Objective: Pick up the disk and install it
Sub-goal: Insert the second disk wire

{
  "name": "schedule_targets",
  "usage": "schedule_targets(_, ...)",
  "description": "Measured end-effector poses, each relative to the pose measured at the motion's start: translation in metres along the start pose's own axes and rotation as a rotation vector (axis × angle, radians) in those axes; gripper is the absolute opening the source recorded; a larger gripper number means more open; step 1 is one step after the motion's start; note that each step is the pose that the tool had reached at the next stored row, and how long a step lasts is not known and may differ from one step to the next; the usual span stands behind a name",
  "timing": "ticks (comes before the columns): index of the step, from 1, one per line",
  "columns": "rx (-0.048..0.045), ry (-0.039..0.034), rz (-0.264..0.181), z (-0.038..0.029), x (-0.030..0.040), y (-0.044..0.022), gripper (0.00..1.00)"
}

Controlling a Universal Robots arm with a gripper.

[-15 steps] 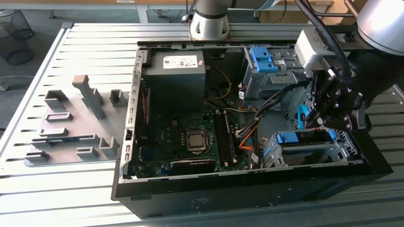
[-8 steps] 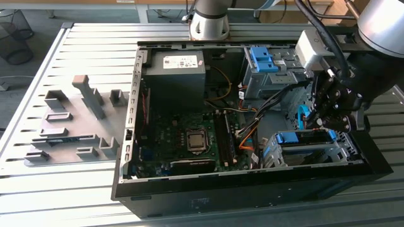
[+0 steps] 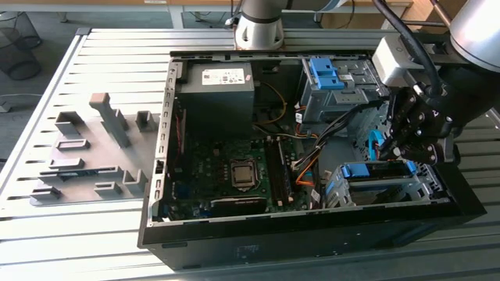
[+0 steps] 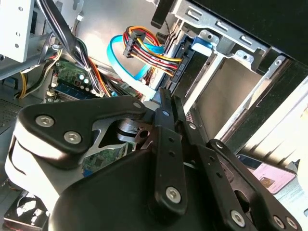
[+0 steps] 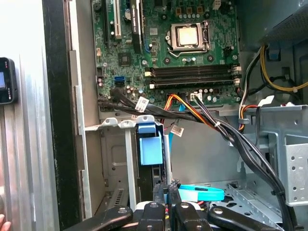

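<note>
Item: disk [image 3: 380, 171], flat metal drive with blue plastic side rails. Location: inside the open case [image 3: 160, 175] on the tabletop [image 3: 86, 64], standing on edge in the lower cage [image 3: 383, 193] at the exterior view's right, and apparently well down in the slot, with only its blue rail end and a dark edge showing. Handling, as judged: rigid, fairly dense for its bulk, smooth bare metal that could slip in a pinch, and sensitive to knocks. The plastic rails look flexible, so the better hold is across the two broad faces or on the rail end, clear of the connector side and the cables [image 3: 312, 158]. End effector [image 3: 394, 153]: fingers pressed together, with nothing visible between them. Relation: the end effector sits just above the cage, tips near the disk's exposed edge; whether they touch cannot be told.
</note>
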State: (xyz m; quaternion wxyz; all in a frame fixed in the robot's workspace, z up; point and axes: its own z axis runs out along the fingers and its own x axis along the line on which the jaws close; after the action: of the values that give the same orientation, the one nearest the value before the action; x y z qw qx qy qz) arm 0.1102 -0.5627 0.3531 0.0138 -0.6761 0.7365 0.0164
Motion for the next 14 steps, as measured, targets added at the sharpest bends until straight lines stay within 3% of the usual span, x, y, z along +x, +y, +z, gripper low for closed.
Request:
schedule_targets(9,-0.0013,-0.0075,0.002,0.0105,0.0032,-0.0019,0.15)
schedule_targets(14,-0.0060,-0.0074,0.003,0.0123,0.0030,-0.0043,0.15)
